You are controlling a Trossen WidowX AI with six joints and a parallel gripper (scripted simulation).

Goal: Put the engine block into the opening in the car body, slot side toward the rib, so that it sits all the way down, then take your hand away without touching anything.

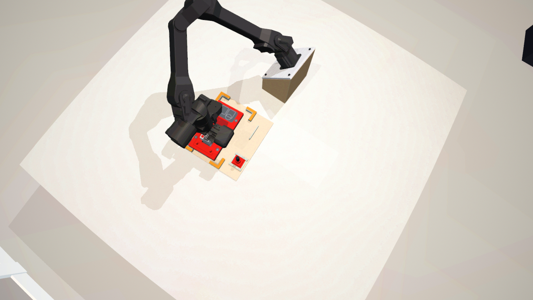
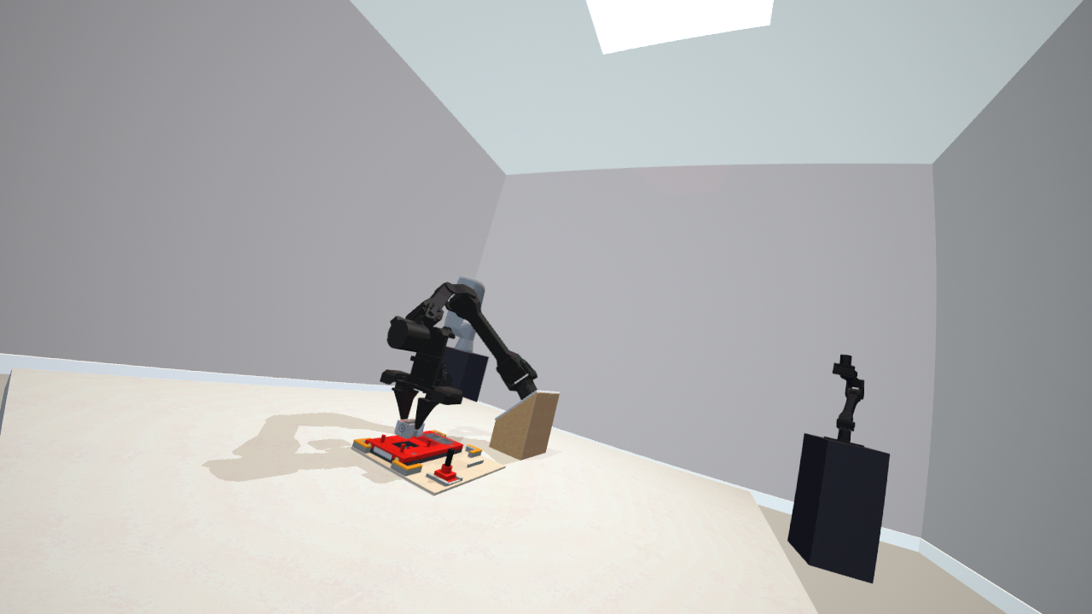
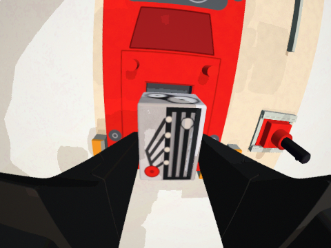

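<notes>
Grey engine block (image 1: pixel 205 139) (image 2: pixel 408 428) (image 3: pixel 170 138): one unit, pinched between the two partly spread fingers of the hand (image 1: pixel 210 137) (image 2: pixel 411 424) (image 3: pixel 168 140), positioned above the red car body (image 1: pixel 230 120) (image 2: pixel 450 445) (image 3: pixel 172 69). One opening (image 2: pixel 407 443) (image 3: pixel 169 88) is partly visible. One red base with black knob (image 1: pixel 237 160) (image 2: pixel 446 472) (image 3: pixel 276 134) stands apart, near the board's edge.

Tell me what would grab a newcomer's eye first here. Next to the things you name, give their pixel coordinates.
The bright red car body (image 1: pixel 204 146) (image 2: pixel 450 445) (image 3: pixel 172 74) would likely grab it first, lying on a thin wooden board (image 1: pixel 242 139) (image 2: pixel 480 467) (image 3: pixel 272 69). Next comes the black gripper (image 1: pixel 209 138) (image 2: pixel 410 424) (image 3: pixel 168 140), holding a pale grey engine block (image 1: pixel 205 140) (image 2: pixel 407 429) (image 3: pixel 155 138) above it. Beside the car body, a red piece with a black handle (image 1: pixel 237 160) (image 2: pixel 447 466) (image 3: pixel 294 149) stands on the board.
</notes>
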